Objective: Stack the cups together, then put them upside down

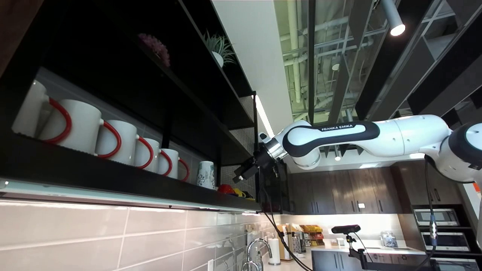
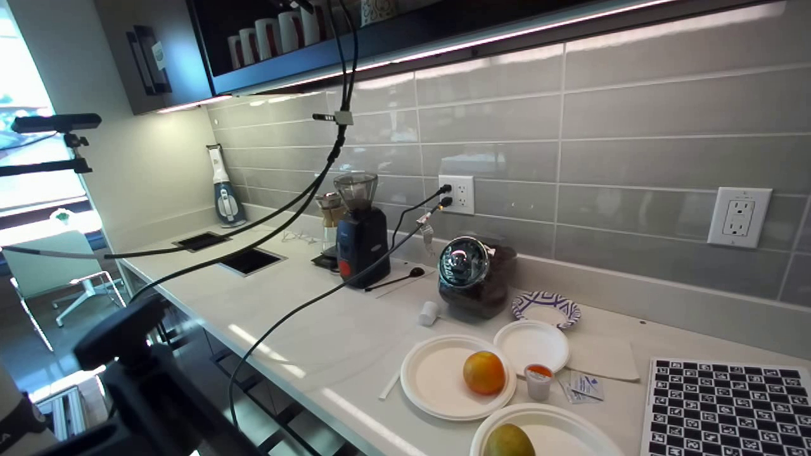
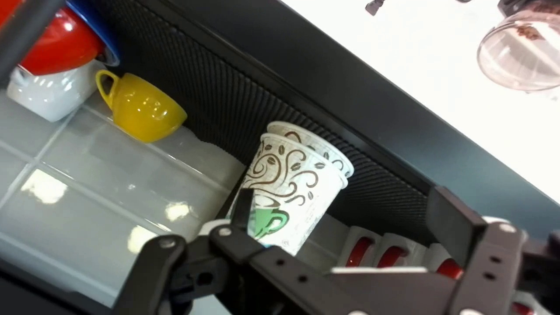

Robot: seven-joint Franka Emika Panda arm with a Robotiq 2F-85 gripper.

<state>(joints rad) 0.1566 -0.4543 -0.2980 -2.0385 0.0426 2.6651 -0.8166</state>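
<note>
Two pale paper cups (image 3: pixel 286 188) with brown swirls and a green cup print sit nested on the black shelf in the wrist view. Their wide rims face the shelf floor, so the stack is upside down. The two rims show one just past the other. In an exterior view the stack (image 1: pixel 206 175) shows as one cup beyond the mugs; the base of the stack (image 2: pixel 378 9) is at the top edge of an exterior view. My gripper (image 3: pixel 348 210) is open and empty. One finger overlaps the cup in the picture; contact cannot be told. The gripper (image 1: pixel 241 175) also shows beside the stack.
White mugs with red handles (image 1: pixel 116 141) stand along the shelf (image 1: pixel 150 178) on one side. A yellow cup (image 3: pixel 148 107), a red cup (image 3: pixel 63 43) and a white cup (image 3: pixel 57 89) are on the other. Another shelf hangs above. Cables (image 2: pixel 342 120) hang from the arm.
</note>
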